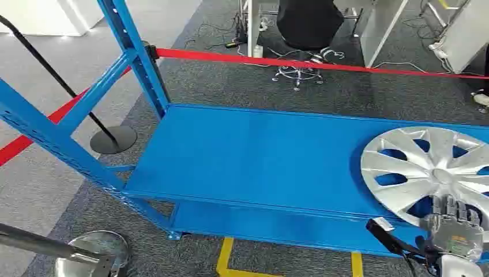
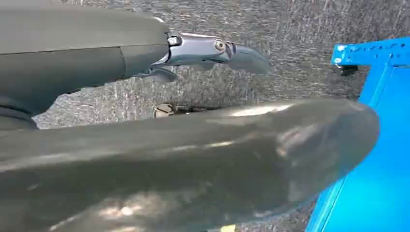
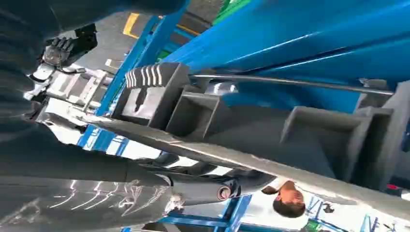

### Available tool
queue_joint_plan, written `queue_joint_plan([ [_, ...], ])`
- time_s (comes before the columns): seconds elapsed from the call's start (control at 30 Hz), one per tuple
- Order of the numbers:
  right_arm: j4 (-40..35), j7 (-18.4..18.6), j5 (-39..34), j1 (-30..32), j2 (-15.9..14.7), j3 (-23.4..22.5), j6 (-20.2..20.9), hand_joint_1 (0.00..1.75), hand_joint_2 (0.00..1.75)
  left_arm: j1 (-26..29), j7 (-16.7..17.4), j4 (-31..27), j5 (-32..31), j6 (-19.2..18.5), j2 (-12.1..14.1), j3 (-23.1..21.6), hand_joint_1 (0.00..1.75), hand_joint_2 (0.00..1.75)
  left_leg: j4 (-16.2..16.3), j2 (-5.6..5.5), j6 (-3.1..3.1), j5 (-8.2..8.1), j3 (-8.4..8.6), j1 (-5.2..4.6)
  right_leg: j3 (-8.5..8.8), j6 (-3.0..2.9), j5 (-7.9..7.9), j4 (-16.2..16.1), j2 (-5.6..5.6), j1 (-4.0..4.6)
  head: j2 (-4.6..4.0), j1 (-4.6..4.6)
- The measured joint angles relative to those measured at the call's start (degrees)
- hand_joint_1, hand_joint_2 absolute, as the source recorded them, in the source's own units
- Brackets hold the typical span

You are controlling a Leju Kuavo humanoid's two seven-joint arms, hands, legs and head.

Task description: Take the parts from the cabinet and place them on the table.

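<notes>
A silver wheel cover (image 1: 427,167) is held up, tilted, over the blue cabinet shelf (image 1: 248,156), at its right end. My right hand (image 1: 455,226) grips the cover's near rim, fingers curled over the top edge. In the right wrist view the cover's grey ribbed underside (image 3: 270,140) runs across close up, with my right hand (image 3: 145,191) closed along its edge. My left hand (image 2: 193,164) hangs over grey carpet beside the blue rack frame (image 2: 372,53); its thumb and a finger (image 2: 212,50) are apart with nothing between them.
A lower blue shelf (image 1: 259,222) sits under the top one. Red barrier tape (image 1: 300,62) runs behind the rack, with a black post base (image 1: 113,139) and a chrome base (image 1: 92,251) at left. Yellow floor lines (image 1: 225,257) and an office chair (image 1: 300,69) are nearby. A person (image 3: 288,198) stands close.
</notes>
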Motion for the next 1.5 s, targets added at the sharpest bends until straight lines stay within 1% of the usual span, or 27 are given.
queue_joint_plan([
  [0.27,1.05,0.72,0.0,0.06,0.13,-0.15,-3.28,0.0,1.75,0.02,0.04,-0.04,0.0,-0.33,-0.5,0.04,0.0,0.0,0.0,0.0,0.01,0.01,0.0,0.0,0.04,0.01,0.01,0.01,0.01,0.0,0.0,0.0],
  [0.63,1.25,1.22,-0.02,0.06,0.52,-0.28,-3.5,0.0,1.75,0.03,0.13,-0.11,0.07,-0.42,-0.77,0.04,0.0,0.0,0.0,0.0,0.01,0.0,-0.01,0.0,0.05,0.0,0.0,0.01,0.01,0.0,0.0,0.02],
  [0.73,1.36,1.88,0.0,-0.18,0.76,-0.2,-3.5,0.0,1.75,0.02,0.24,-0.15,0.22,-0.66,-0.63,0.07,0.0,0.0,0.0,0.0,0.01,0.0,-0.01,0.0,0.07,0.0,0.0,0.01,0.01,0.01,0.0,0.0],
  [0.77,1.55,2.19,0.0,-0.33,0.85,-0.13,-3.63,0.93,1.75,0.02,0.35,-0.15,0.24,-0.7,-0.57,0.07,0.0,0.0,0.0,0.0,0.01,0.01,0.0,0.0,0.07,0.0,0.0,0.01,0.01,0.01,0.0,0.0],
  [0.8,1.73,2.36,0.0,-0.45,0.92,-0.09,-3.81,1.62,1.75,0.03,0.39,-0.15,0.24,-0.7,-0.53,0.07,0.0,0.0,0.0,0.0,0.01,0.01,0.0,0.0,0.06,0.0,0.0,0.01,0.01,0.01,0.0,0.0],
  [0.83,1.88,2.43,0.0,-0.52,0.94,-0.04,-3.94,1.75,1.75,0.04,0.42,-0.15,0.24,-0.7,-0.46,0.07,0.0,0.0,0.0,0.0,0.01,0.01,-0.01,0.0,0.06,0.0,0.0,0.01,0.01,0.01,0.0,0.0],
  [1.03,2.47,2.23,0.07,-0.9,1.16,-0.09,-5.75,1.75,1.75,0.1,0.57,-0.15,0.15,-0.7,-0.15,0.09,0.0,0.0,0.0,0.0,0.01,0.0,0.05,0.01,0.0,0.0,-0.01,0.01,0.01,0.01,0.0,0.0],
  [1.13,2.45,0.35,0.07,-0.43,1.22,-1.07,-6.42,1.75,1.75,0.17,0.55,-0.15,-0.04,-0.7,-0.22,0.09,0.0,0.0,0.0,0.0,-0.02,-0.07,0.07,0.01,0.06,0.03,-0.06,0.01,0.03,0.01,0.0,0.02],
  [1.27,2.43,-1.35,0.09,-0.23,1.44,-2.51,-6.58,1.75,1.75,0.17,0.55,-0.15,-0.15,-0.61,-0.26,0.09,0.0,0.0,0.0,0.0,-0.01,-0.1,0.19,0.01,-0.09,0.04,-0.1,0.0,0.01,0.01,0.0,0.02],
  [1.5,2.43,-1.88,0.09,-0.18,1.64,-3.69,-6.69,1.75,1.75,0.16,0.55,-0.15,-0.2,-0.57,-0.29,0.09,0.0,0.0,0.0,0.0,-0.01,-0.12,0.23,0.01,-0.05,0.06,-0.11,-0.01,0.01,0.0,0.0,0.0],
])
